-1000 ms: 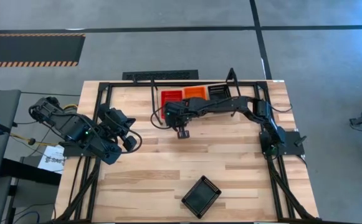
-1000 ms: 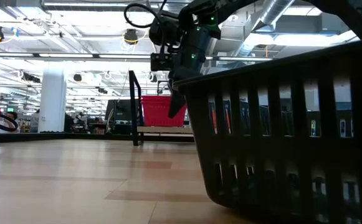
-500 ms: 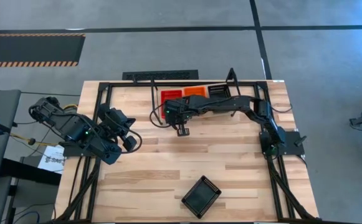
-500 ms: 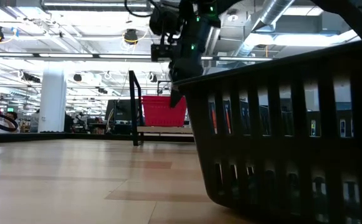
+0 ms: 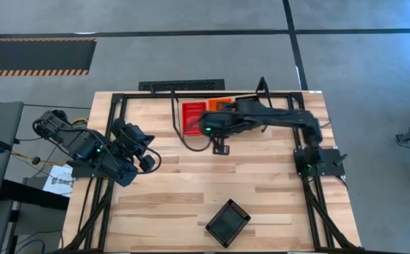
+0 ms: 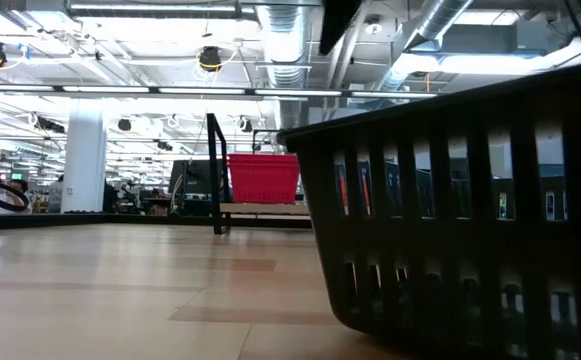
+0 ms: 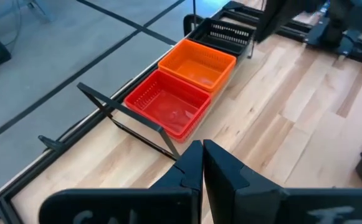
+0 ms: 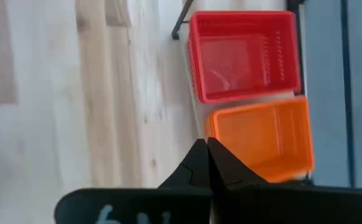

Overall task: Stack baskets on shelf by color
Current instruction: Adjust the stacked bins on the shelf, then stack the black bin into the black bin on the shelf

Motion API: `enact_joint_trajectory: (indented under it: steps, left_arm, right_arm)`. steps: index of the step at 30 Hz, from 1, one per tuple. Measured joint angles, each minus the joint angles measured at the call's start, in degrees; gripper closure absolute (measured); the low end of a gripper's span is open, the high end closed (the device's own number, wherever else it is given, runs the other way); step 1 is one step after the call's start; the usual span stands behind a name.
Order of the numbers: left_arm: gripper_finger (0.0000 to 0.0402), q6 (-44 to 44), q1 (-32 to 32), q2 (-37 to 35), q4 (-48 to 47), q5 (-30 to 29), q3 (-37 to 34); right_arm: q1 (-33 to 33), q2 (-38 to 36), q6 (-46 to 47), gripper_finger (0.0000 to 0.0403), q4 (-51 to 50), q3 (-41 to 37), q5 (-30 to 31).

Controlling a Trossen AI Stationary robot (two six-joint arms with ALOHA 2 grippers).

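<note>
On the shelf at the table's far edge, three baskets stand side by side on their bottoms: a red basket, an orange basket and a black basket. Another black basket sits askew on the tabletop near the front edge; it fills the right of the low view. My right gripper hangs shut and empty, high above the table just in front of the shelf. My left gripper waits shut over the table's left side.
A black metal frame runs around the tabletop's edges. Bare wood lies between the shelf and the front black basket. A paper sheet lies off the table's left edge.
My right gripper has risen well above the table and gone a little toward the table's right edge, away from the red basket, staying shut. In the low view it has climbed almost out of the picture. The baskets have not moved.
</note>
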Motion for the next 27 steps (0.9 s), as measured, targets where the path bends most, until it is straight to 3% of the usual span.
enact_joint_trajectory:
  steps: [9,16,21,27]
  left_arm:
    - [0.0401,5.13,0.00,0.02,0.03,2.94,0.02]
    - [0.0402,7.46,0.00,0.02,0.05,4.95,0.02]
    - [0.0401,6.94,0.00,0.02,0.23,5.16,0.02]
    - [0.0402,6.79,-0.02,0.02,1.35,5.55,0.02]
  right_arm:
    - [7.47,-9.52,29.01,0.0403,-6.59,-1.32,-0.86]
    - [17.53,-10.86,47.16,0.0402,-6.59,-4.97,-0.82]
    - [23.08,-9.50,52.64,0.0397,-5.91,-10.72,-0.79]
    - [23.06,-2.96,53.32,0.0386,-3.71,-13.64,-0.82]
